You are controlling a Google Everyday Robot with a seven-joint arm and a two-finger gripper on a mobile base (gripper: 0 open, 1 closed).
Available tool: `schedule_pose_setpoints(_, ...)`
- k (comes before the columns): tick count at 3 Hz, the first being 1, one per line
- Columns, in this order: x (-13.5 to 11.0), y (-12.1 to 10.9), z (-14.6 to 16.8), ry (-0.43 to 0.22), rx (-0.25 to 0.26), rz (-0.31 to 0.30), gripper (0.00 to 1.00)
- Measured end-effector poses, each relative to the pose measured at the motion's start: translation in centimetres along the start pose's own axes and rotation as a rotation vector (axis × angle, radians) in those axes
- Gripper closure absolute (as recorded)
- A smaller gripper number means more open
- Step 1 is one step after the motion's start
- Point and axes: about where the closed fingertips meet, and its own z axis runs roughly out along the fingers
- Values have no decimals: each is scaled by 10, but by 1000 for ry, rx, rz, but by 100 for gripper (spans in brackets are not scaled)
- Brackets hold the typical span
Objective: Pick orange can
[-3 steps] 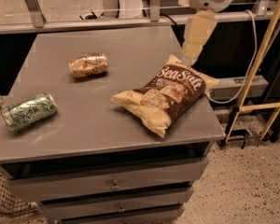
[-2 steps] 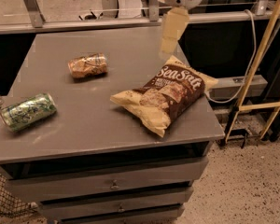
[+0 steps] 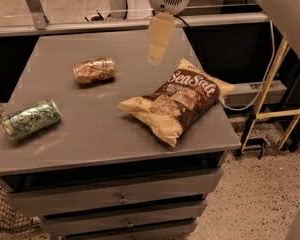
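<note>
The orange can (image 3: 94, 70) lies on its side on the grey cabinet top (image 3: 90, 129), toward the back left. It has an orange-brown and tan label. My gripper (image 3: 158, 44) hangs from the white wrist above the back middle of the top, to the right of the can and above it, apart from it. It also hangs just behind the chip bag (image 3: 177, 99).
A green can (image 3: 30, 120) lies on its side near the front left edge. A brown and yellow chip bag lies at the right. The cabinet has drawers (image 3: 120, 199) below. A yellow frame (image 3: 270, 114) and cables stand to the right.
My gripper and arm have moved left across the back of the table, from beyond the chip bag toward the orange can. The objects have not moved.
</note>
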Motion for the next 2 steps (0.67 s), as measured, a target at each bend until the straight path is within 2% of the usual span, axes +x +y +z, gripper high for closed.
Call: schedule_pose_setpoints(2, -47, -15, 36, 29, 37, -46, 0)
